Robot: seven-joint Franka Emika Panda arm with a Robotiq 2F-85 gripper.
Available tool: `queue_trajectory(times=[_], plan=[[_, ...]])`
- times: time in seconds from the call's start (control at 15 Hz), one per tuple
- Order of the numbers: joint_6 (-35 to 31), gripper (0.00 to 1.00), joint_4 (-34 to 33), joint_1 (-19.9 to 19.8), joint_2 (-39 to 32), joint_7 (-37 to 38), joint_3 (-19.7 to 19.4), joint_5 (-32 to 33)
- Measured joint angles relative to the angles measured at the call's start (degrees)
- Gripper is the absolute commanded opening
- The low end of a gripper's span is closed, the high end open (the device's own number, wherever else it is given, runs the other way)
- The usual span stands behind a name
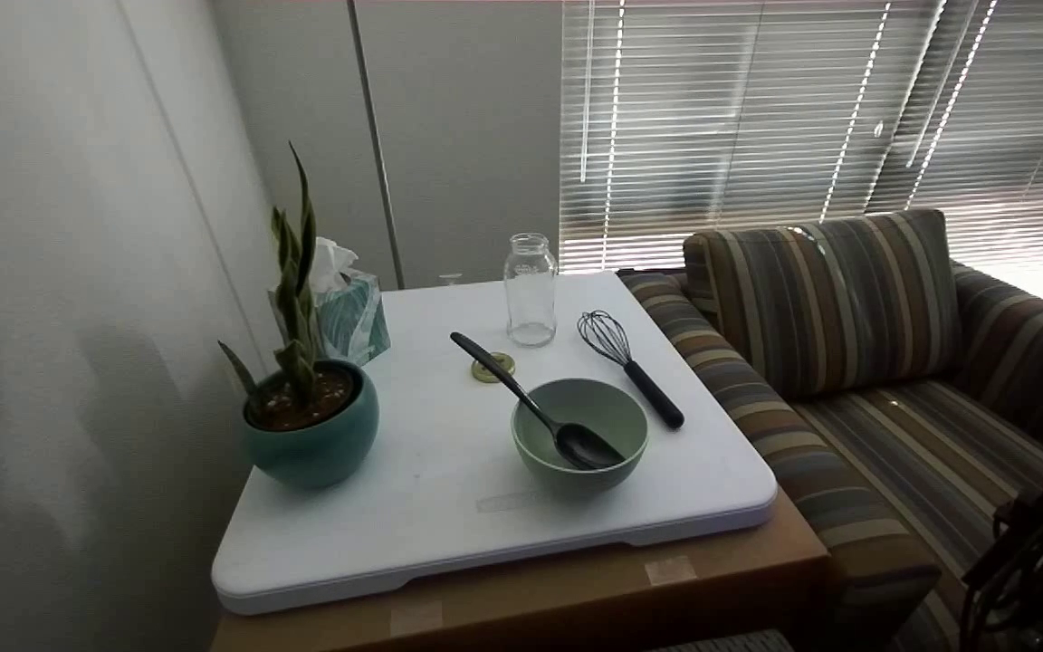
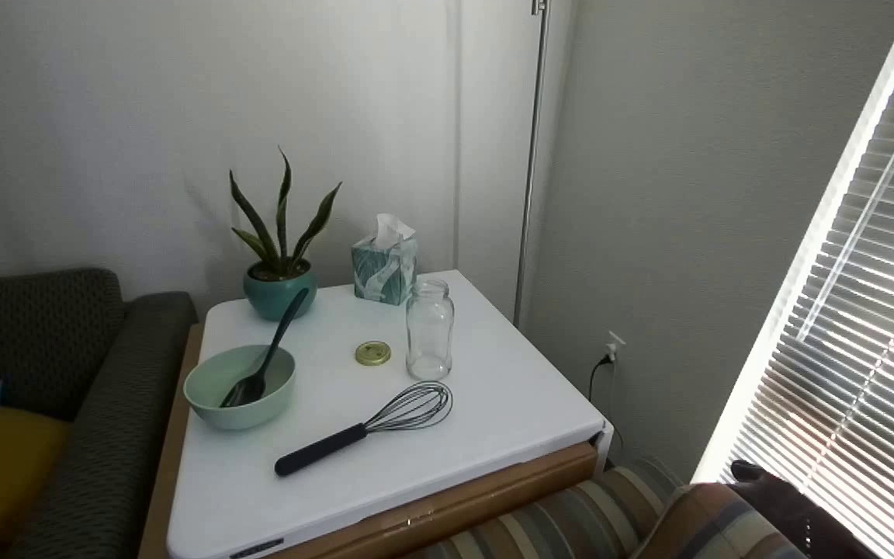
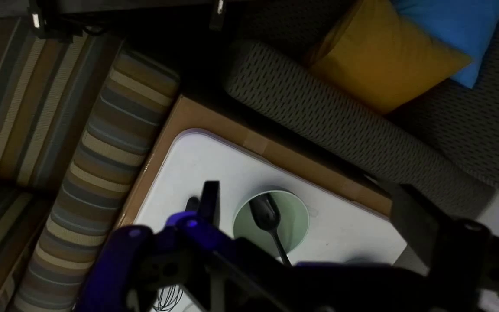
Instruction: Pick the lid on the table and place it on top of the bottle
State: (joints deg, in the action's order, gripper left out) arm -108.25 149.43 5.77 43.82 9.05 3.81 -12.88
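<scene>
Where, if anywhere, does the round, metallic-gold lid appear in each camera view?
In an exterior view: the round, metallic-gold lid near centre, partly behind the long black spoon.
In an exterior view: the lid just left of and below centre.
Wrist view: not visible.
Shared landmark: the round, pale green bowl.

1. The gripper [image 3: 311,208] juts up from the lower edge of the wrist view.
2. Its jaws stand wide apart, one finger [image 3: 209,201] toward the view's left, the other toward its right.
3. Dark linkages [image 3: 124,260] spread below the fingers, those on the view's left tinted blue-violet.
</scene>
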Motion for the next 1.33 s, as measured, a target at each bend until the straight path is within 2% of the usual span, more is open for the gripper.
queue_trajectory(times=[0.93,1.13,1.33], plan=[[-9.8,1.00,-5.9,-0.3,-16.8,2.0,-0.4,-2.4],[-16.0,1.00,-7.8,-0.3,-21.3,2.6,-0.4,-2.5],[-27.5,1.00,-9.0,-0.4,-26.3,3.0,-0.4,-3.9]])
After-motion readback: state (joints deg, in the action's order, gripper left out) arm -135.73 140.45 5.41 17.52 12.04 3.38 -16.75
